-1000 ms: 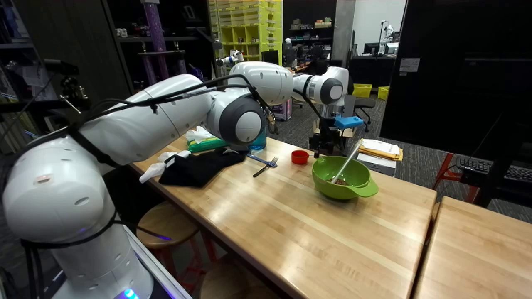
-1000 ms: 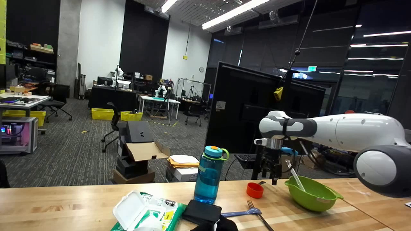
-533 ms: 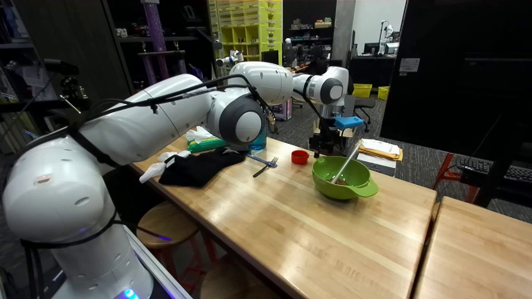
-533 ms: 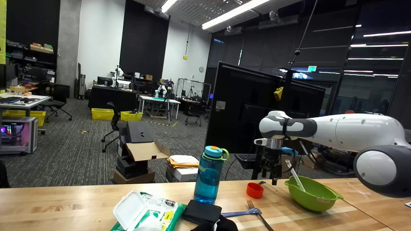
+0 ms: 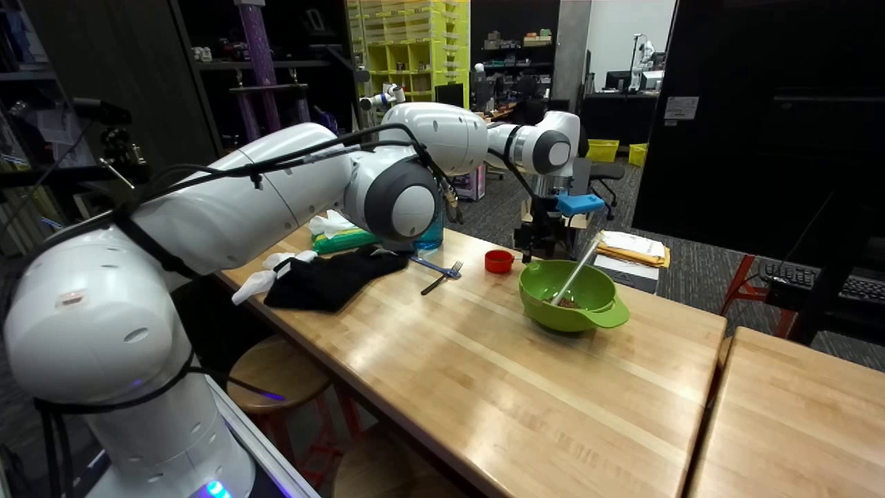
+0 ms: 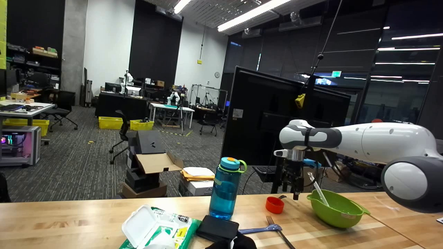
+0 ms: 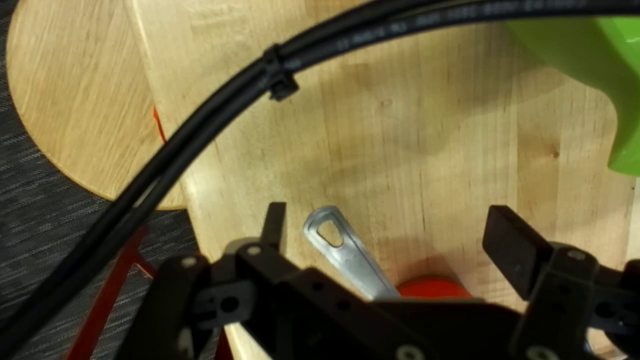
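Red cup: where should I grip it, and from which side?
Probably by its grey handle, from above: the red cup stands upright and the narrow handle juts out sideways. In the wrist view it slants between the jaws of the open gripper, so a slight wrist turn should let them close squarely across it.

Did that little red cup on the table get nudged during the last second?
No. In both exterior views the red cup sits at the same place relative to the far edge of the table, with no visible shift either way.
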Tool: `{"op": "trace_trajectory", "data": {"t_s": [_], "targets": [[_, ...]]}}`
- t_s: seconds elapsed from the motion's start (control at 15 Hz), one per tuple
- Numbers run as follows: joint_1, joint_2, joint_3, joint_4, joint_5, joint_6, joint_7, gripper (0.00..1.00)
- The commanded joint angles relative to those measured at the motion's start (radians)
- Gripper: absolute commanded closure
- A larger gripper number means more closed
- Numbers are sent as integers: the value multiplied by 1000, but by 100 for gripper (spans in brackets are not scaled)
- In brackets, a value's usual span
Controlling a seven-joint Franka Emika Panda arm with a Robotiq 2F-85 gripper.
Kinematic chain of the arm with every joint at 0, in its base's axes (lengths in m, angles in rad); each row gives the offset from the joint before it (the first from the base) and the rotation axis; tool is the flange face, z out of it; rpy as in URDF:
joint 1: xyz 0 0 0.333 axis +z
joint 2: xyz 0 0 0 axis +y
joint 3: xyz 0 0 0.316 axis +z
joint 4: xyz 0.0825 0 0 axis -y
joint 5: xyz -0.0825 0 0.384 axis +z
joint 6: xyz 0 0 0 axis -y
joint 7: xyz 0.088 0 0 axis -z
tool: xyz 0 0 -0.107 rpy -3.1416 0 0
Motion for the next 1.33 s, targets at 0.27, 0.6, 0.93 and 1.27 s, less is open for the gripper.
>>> {"op": "trace_trajectory", "data": {"t_s": [0.27, 0.6, 0.93, 1.27], "targets": [[1, 12, -1, 6, -5, 6, -18, 0], [3, 11, -2, 9, -8, 5, -24, 0], [-3, 17, 0, 8, -3, 6, -35, 0], [-9, 25, 6, 11, 4, 4, -43, 0]]}}
